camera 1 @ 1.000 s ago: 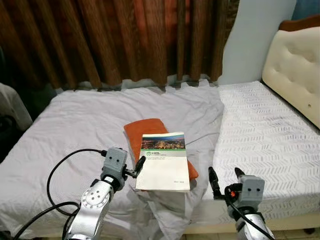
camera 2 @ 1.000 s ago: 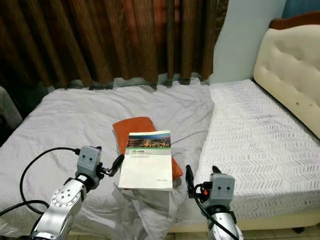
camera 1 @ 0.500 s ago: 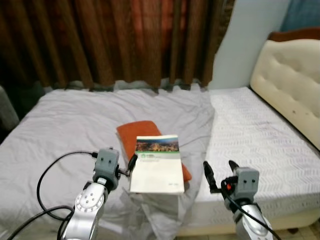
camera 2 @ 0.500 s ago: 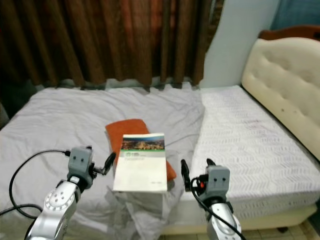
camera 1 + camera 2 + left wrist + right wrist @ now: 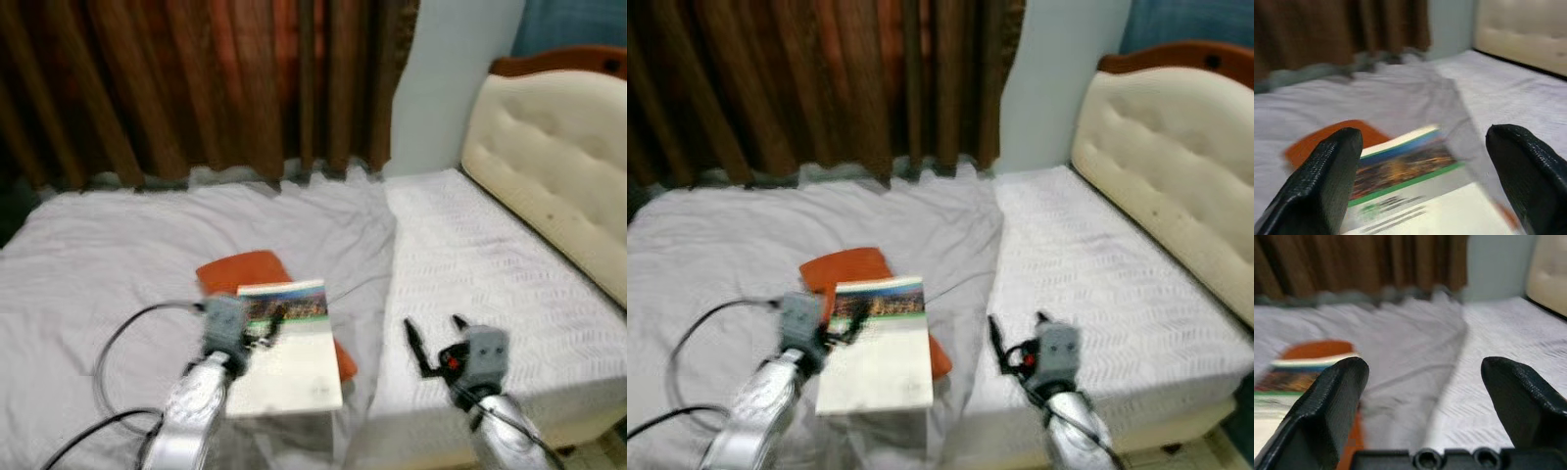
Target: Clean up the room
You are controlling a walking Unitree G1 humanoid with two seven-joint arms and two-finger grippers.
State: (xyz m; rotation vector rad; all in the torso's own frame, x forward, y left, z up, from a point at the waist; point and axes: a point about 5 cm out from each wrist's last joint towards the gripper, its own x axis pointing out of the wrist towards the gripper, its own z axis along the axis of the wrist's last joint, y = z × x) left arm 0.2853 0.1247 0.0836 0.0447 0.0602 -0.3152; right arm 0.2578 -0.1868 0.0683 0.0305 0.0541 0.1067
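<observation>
Since a second ago the left gripper has advanced from the book's left edge to sit over its cover; the camera has swung too, so the scene sits differently in view. Book lies flat on the grey sheet, partly overlapping an orange cloth. Left fingers spread wide, cover between them, holding nothing. Right gripper hovers over the bed's near edge by the white mattress, fingers spread, empty. Brown curtain behind; cream headboard at right.
</observation>
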